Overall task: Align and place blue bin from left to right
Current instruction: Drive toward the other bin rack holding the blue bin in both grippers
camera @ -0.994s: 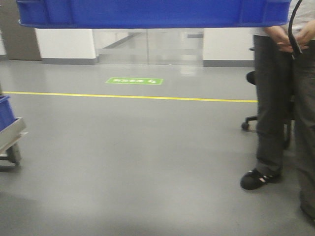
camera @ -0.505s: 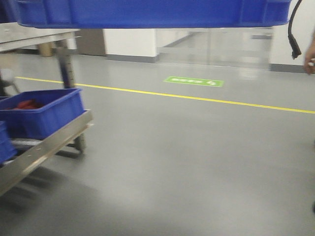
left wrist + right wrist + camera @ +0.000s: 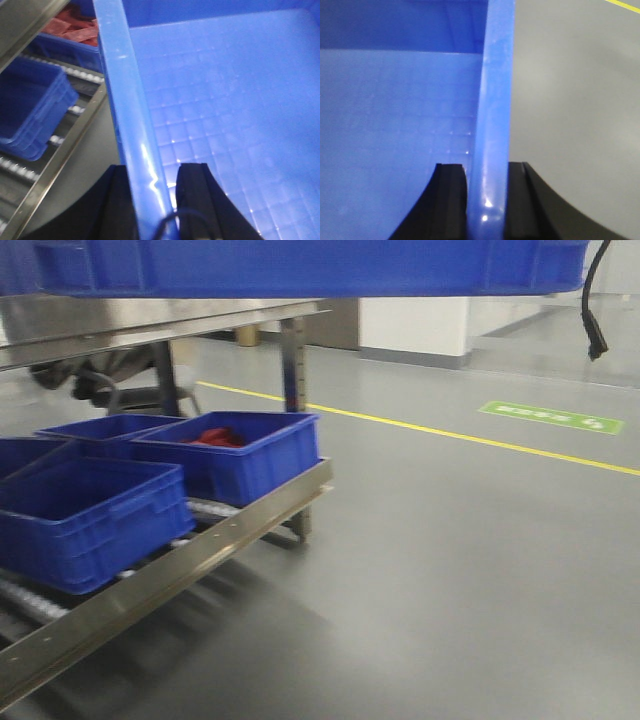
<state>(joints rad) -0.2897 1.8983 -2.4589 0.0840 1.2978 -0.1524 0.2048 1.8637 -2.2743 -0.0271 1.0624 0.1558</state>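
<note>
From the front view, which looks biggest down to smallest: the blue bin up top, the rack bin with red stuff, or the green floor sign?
1. The blue bin, spanning the view, though nearest the camera.
2. The rack bin.
3. The green floor sign, farthest away.

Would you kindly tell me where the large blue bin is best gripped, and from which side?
Grip the blue bin by its opposite top rims, from above: each wall is thin and upright, so the left gripper and right gripper straddle one each.

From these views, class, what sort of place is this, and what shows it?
Likely a factory or warehouse: metal roller rack with stock bins, yellow floor line, green floor sign.
</note>
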